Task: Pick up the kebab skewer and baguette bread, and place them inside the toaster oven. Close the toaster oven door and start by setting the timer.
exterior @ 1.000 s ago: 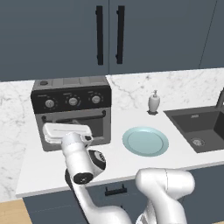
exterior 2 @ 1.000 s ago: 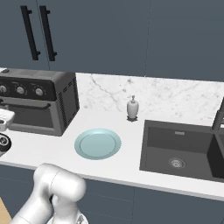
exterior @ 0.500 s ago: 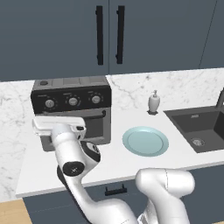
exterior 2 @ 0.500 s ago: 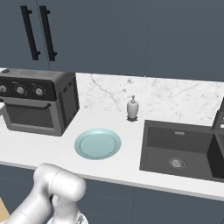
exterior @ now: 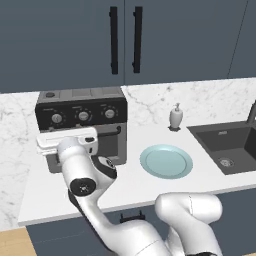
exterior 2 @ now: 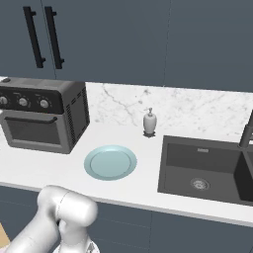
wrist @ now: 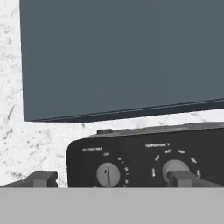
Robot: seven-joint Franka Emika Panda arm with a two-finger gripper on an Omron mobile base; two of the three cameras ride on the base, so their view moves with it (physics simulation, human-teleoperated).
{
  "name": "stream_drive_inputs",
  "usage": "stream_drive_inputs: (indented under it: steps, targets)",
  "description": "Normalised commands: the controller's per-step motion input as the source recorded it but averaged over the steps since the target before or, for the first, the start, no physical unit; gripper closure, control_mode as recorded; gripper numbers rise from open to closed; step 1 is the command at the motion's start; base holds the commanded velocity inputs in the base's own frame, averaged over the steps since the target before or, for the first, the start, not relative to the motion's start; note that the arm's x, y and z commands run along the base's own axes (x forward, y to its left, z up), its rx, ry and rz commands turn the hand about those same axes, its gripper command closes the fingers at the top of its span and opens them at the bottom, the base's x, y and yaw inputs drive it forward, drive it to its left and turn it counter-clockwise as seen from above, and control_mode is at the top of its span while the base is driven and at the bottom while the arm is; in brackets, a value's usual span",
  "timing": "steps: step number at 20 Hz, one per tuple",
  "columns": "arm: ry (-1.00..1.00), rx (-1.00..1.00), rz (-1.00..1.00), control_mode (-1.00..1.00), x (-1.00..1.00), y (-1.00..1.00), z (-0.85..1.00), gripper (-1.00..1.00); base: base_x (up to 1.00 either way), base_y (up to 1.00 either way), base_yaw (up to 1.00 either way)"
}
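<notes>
- The oven point(exterior: 82, 122) sits at the left of the bench point(exterior: 130, 185), door point(exterior 2: 34, 129) shut, with the plate point(exterior: 166, 161) just to its right.
- I judge the food is already inside the oven, since the plate is bare and I see neither skewer nor bread anywhere beside the oven; the dark window hides what lies within.
- My pincer point(wrist: 111, 178) hangs just in front of the oven's black panel, released and spread wide, grasping nothing.
- From my hand the oven's left knob point(wrist: 107, 174) lies between my two tips, nearer the left one; the middle knob point(wrist: 174, 168) sits right behind my right tip.
- I cannot tell from here which of the oven's knobs is the timer.
- The turning axis points out of the oven toward me, so I must go straight in.
</notes>
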Motion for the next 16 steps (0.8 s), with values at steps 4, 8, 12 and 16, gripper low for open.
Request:
stream_drive_inputs:
  steps: [4,8,12,16]
  targets:
    - [-0.15,-0.09,-0.12,-1.00,0.04,0.00,-0.02,-1.00,0.00,0.00,0.00]
    - [-0.11,0.00,-0.13,-1.00,0.15,0.00,-0.11,-1.00,0.00,0.00,0.00]
    - [-0.08,0.00,-0.15,-1.00,0.29,0.18,-0.23,-1.00,0.00,0.00,0.00]
    - [-0.01,0.02,-0.12,-1.00,0.33,0.03,-0.08,-1.00,0.00,0.00,0.00]
